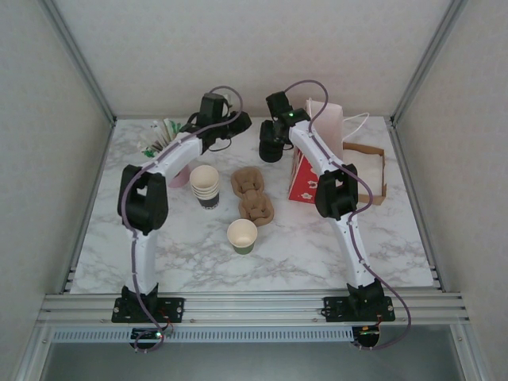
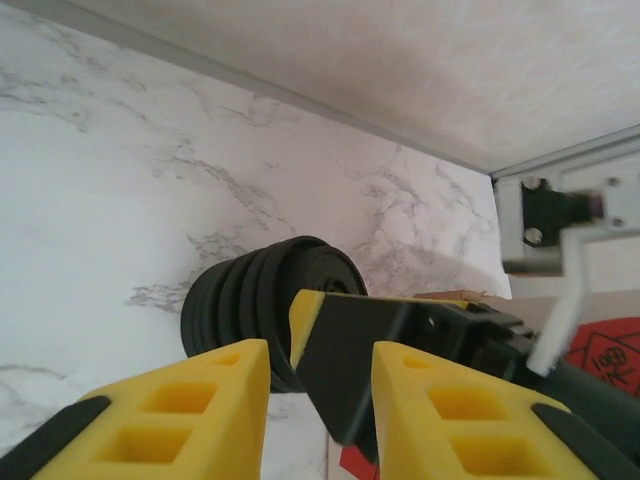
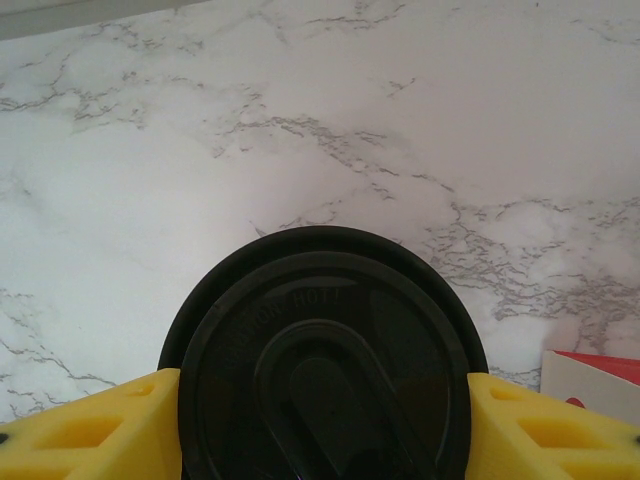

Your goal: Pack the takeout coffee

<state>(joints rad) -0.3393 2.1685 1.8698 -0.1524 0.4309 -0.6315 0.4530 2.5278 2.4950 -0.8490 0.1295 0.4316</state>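
One small cream-white paper cup [image 1: 242,236] is seen from above unlidded, unpacked, well apart from both tools. Left wrist: left tool [image 2: 320,355] half spread beside the black plastic lid stack [image 2: 235,300]. Right wrist: right tool [image 3: 322,390] part open above it.

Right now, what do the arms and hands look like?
The left arm and right arm match: white links, black joint housings, black bases, a purple-grey cable along each. The left hand and right hand have black bodies and chunky yellow fingers with rectangular pockets.
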